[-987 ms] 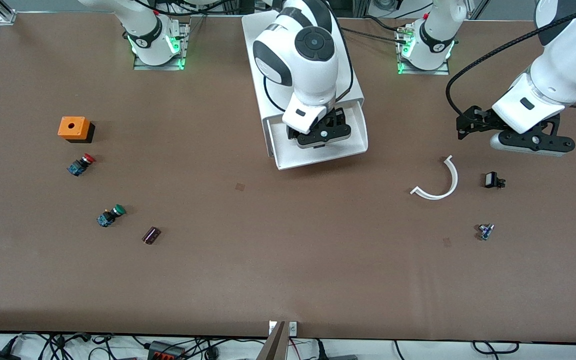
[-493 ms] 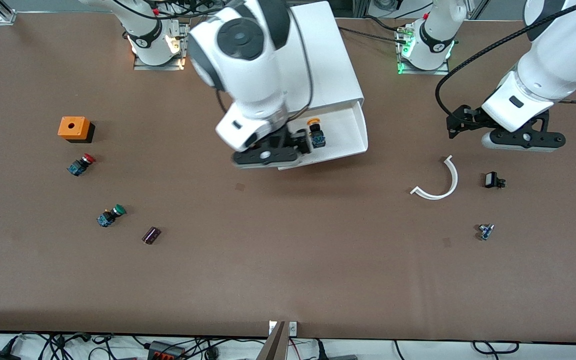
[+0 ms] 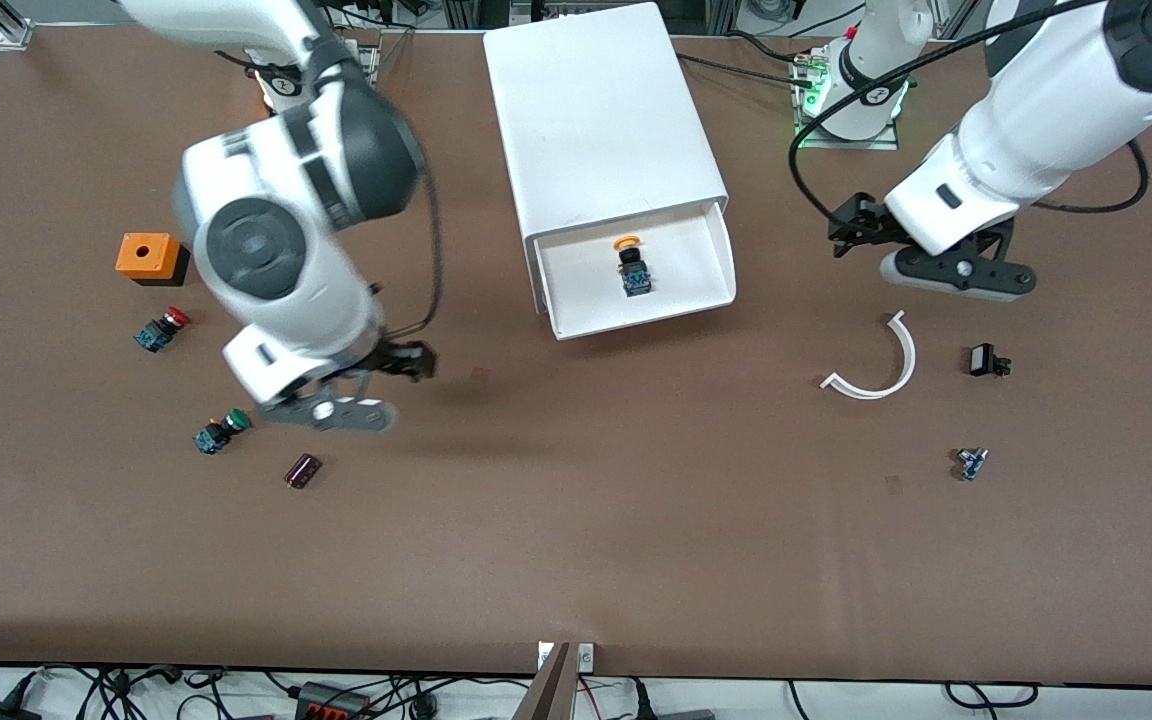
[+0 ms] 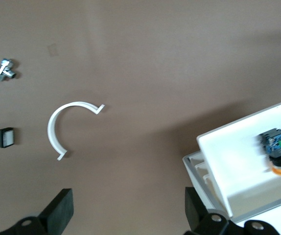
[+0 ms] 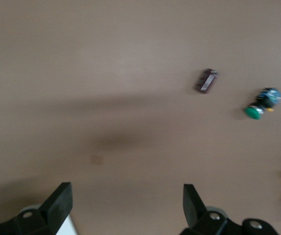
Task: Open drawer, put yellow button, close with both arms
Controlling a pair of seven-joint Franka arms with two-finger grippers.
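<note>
front view, yellow button (image 3: 632, 266) in open drawer (image 3: 716, 262), clear of walls

A robotics lab is showing here: two white robot arms (image 3: 296, 220) are standing bolted on metal base plates (image 3: 321, 125) with green status lights glowing, over a brown-covered work table (image 3: 576, 520). Cables and power strips (image 3: 336, 697) are trailing along the table's edge nearest the front camera, and aluminium framing (image 3: 6, 22) is rising at a corner.
</note>
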